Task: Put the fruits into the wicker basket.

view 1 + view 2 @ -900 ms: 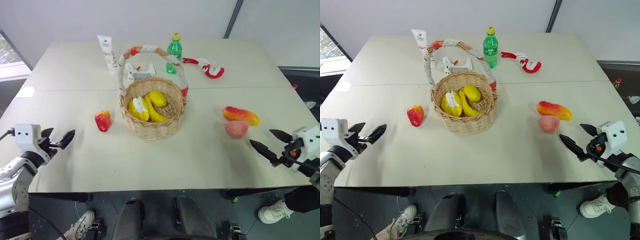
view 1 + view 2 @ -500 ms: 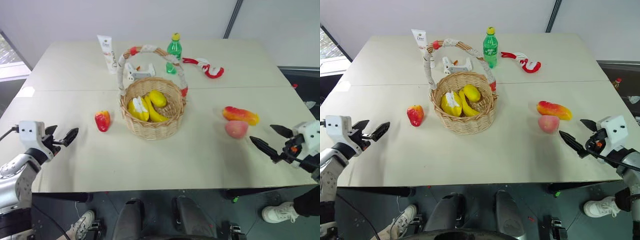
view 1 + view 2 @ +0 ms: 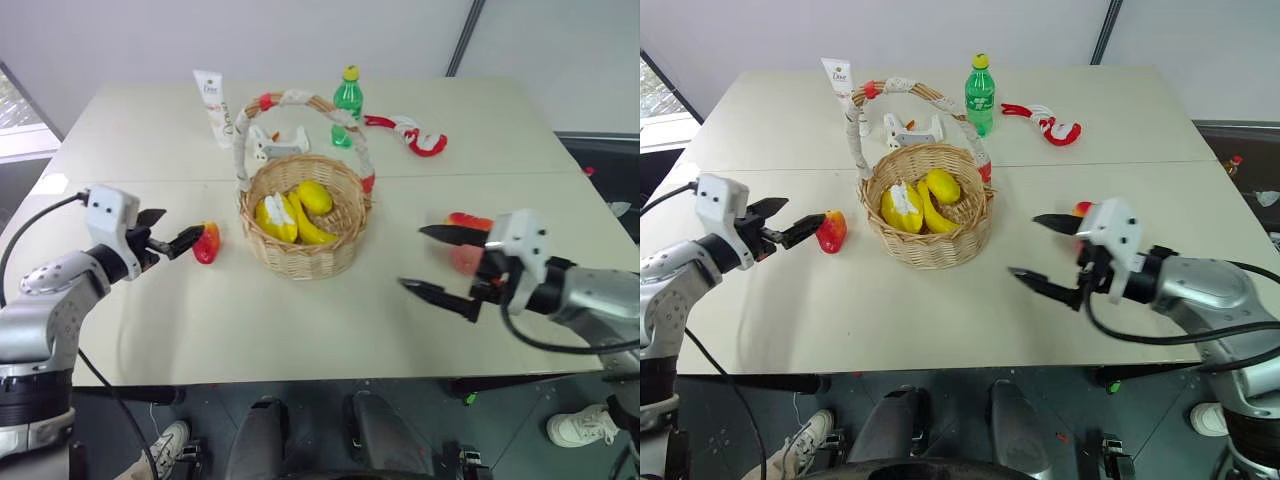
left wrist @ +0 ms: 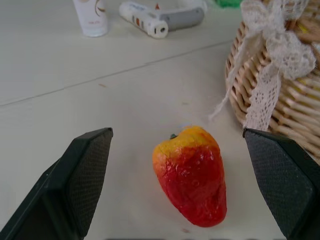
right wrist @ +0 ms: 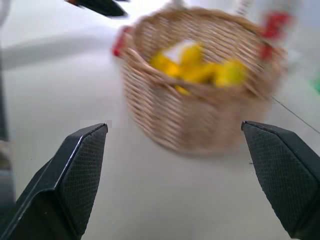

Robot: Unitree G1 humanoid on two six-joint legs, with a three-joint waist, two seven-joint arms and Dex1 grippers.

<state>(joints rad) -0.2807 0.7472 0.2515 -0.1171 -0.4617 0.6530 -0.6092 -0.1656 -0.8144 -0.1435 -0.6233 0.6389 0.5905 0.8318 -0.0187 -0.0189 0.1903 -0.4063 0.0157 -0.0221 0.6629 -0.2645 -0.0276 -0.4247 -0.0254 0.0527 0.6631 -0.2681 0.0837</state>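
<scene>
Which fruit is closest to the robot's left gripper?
The red-orange apple-like fruit, lying on the table beside the wicker basket. It sits right in front of the open left gripper; the bananas are in the basket, and the mango lies across the table.

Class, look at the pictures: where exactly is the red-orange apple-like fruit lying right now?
The apple-like fruit lies on the table on the robot's left, just beside the wicker basket but outside it, with the open left gripper right next to it.

Pale cream table [image 3: 300, 330], plain white wall [image 3: 300, 30] behind, dark floor [image 3: 590, 160] beside, window [image 3: 15, 110] at left
</scene>
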